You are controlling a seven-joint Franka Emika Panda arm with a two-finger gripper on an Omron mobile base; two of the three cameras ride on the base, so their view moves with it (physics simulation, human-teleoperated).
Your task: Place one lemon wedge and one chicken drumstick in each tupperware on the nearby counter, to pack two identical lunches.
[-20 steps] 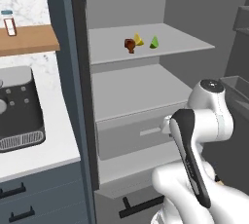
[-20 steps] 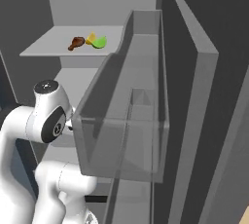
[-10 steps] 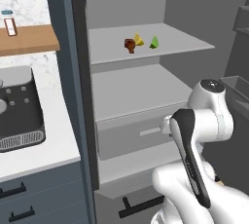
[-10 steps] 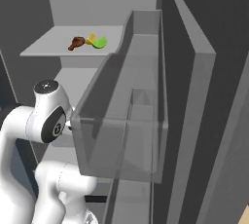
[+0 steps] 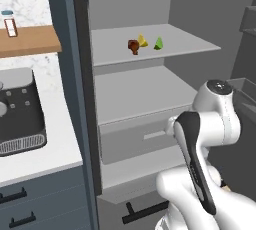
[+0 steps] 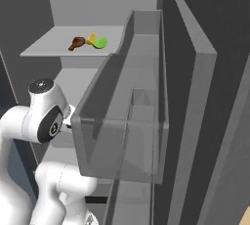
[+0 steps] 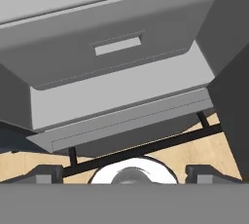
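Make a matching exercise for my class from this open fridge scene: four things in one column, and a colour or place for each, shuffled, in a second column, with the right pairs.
Things
1. chicken drumstick
2. green lemon wedge
3. yellow lemon wedge
4. fridge drawer

Descriptions
A. green, at the right end of the group on the shelf
B. dark reddish-brown, at the left end of the group
C. grey, closed, below the shelves
D. yellow, between the other two foods

Pairs: 1-B, 2-A, 3-D, 4-C

Kitchen: open fridge (image 5: 150,89), counter (image 5: 45,149), coffee machine (image 5: 20,109).
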